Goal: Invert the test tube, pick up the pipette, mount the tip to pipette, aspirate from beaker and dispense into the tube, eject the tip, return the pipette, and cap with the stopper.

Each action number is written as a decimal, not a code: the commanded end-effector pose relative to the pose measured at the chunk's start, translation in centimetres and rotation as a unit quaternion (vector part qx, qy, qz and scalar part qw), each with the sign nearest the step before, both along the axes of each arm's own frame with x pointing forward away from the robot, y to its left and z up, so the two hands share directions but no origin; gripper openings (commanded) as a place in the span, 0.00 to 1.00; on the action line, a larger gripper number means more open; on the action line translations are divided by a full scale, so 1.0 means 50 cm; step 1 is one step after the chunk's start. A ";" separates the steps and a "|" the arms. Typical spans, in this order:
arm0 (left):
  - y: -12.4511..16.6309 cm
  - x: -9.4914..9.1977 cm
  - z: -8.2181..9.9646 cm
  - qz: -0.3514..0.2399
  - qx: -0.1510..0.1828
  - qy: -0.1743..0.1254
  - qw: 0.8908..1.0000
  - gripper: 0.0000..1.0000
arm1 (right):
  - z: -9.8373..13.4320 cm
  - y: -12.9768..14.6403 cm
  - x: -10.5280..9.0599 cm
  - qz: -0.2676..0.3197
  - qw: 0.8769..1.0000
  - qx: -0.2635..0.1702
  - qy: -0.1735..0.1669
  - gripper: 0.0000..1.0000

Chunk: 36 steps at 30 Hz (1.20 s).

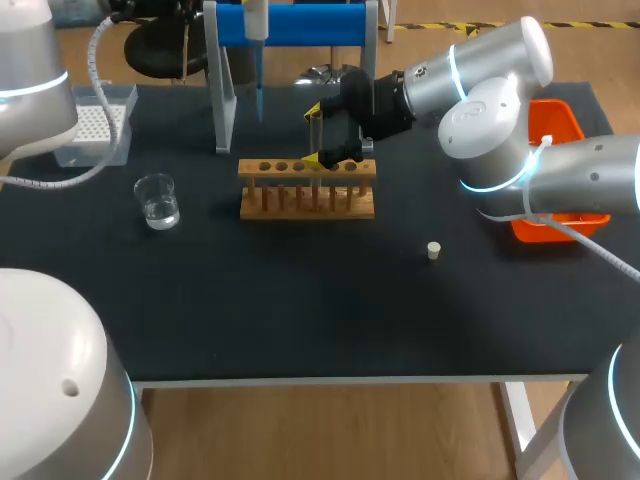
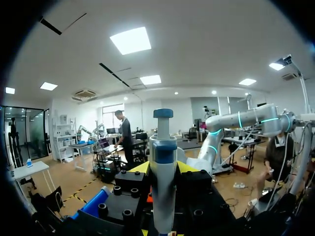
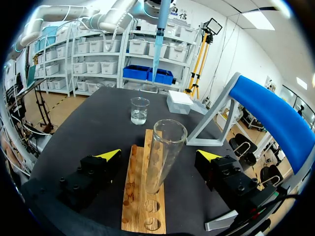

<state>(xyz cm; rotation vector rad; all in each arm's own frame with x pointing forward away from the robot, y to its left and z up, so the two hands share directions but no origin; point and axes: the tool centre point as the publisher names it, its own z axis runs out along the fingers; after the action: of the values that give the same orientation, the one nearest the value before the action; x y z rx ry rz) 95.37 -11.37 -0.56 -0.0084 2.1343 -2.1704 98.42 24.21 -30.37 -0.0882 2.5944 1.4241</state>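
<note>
A clear test tube (image 3: 165,147) stands mouth up in the wooden rack (image 1: 307,190), leaning a little. My right gripper (image 3: 158,155) is open, with a finger on each side of the tube and clear of it; the same right gripper (image 1: 322,135) hangs over the rack's right half. My left gripper (image 2: 163,169) is shut on the white and blue pipette (image 2: 162,147). That pipette (image 1: 256,25), with a blue tip (image 1: 259,98) mounted, hangs in front of the blue stand. The glass beaker (image 1: 157,201) holds clear liquid left of the rack. A small pale stopper (image 1: 433,250) lies right of the rack.
The blue and grey pipette stand (image 1: 290,25) rises behind the rack. A clear tip box (image 1: 95,125) sits at the far left. An orange bin (image 1: 555,125) stands at the right edge, partly behind my right arm. Bare black tabletop (image 1: 300,300) stretches in front of the rack.
</note>
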 end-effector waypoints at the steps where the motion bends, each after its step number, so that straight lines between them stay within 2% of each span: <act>1: 0.001 0.000 0.002 -0.001 0.001 0.000 1.000 0.00 | 0.001 -0.001 -0.001 0.000 1.000 -0.001 0.000 1.00; 9: -0.002 0.001 0.003 -0.002 -0.001 0.002 1.000 0.00 | 0.001 -0.001 -0.001 0.000 1.000 -0.001 0.000 1.00; 17: -0.045 -0.006 0.029 -0.028 -0.020 -0.022 0.999 0.00 | 0.001 -0.001 -0.001 0.000 1.000 -0.001 0.000 1.00; 22: -0.077 -0.008 0.036 -0.042 -0.027 -0.024 0.998 0.00 | 0.001 -0.001 -0.001 0.000 1.000 -0.001 0.000 1.00; 36: -0.125 0.003 0.045 -0.064 -0.034 -0.003 0.997 0.00 | 0.001 -0.001 -0.001 0.000 1.000 -0.001 0.000 1.00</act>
<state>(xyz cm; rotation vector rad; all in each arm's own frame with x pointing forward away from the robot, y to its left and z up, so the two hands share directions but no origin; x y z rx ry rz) 94.97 -17.37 1.60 0.1206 2.1049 -2.3046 98.42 24.21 -30.37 -0.0881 2.5943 1.4241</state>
